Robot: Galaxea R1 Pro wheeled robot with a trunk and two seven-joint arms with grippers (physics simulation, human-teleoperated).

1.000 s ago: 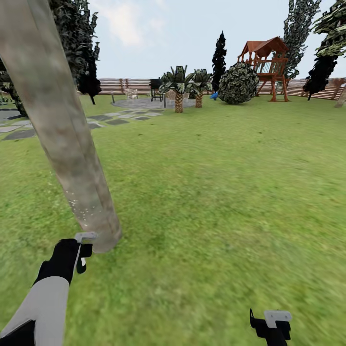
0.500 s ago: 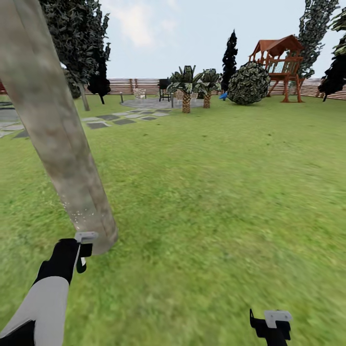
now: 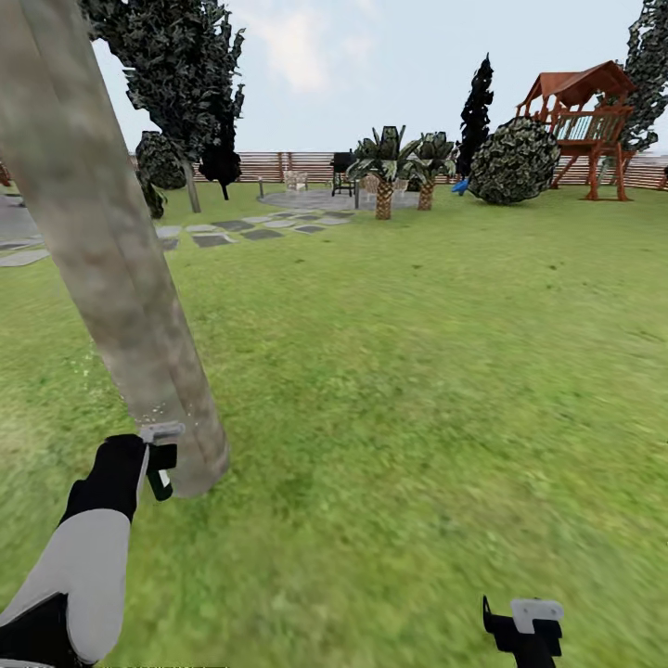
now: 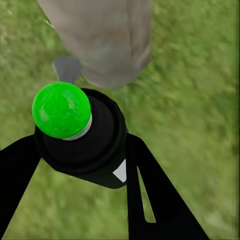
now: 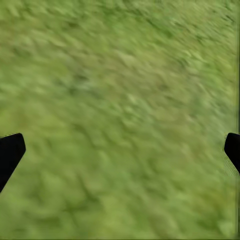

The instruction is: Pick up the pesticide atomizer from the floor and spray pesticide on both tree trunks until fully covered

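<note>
At the near left of the lawn, the left gripper [image 4: 82, 165] is clamped on the pesticide atomizer [image 4: 85, 142], its black fingers [image 4: 15, 170] pressed against either side of the bottle. In the left wrist view the atomizer is a squat black bottle with a round bright green top on a pale collar and a small white triangle on its shoulder; in the head view little of it can be made out at the left gripper [image 3: 160, 461]. Just past the bottle stands the foot of a tree trunk [image 3: 102, 250], thick, mottled grey-tan, leaning up and left out of the frame; whether the bottle touches the bark I cannot tell. The right gripper [image 5: 120, 150] hangs over bare grass [image 3: 417, 371] with its fingertips spread wide apart, gripping nothing; it sits at the near right [image 3: 521, 626]. To the right and ahead the lawn lies open. Far off are stepping stones [image 3: 237, 229], a grey paved patch [image 3: 306, 199], small palms [image 3: 385, 167], a round bush [image 3: 516, 160], a wooden playhouse [image 3: 584, 116] and the slatted fence [image 3: 278, 165].
</note>
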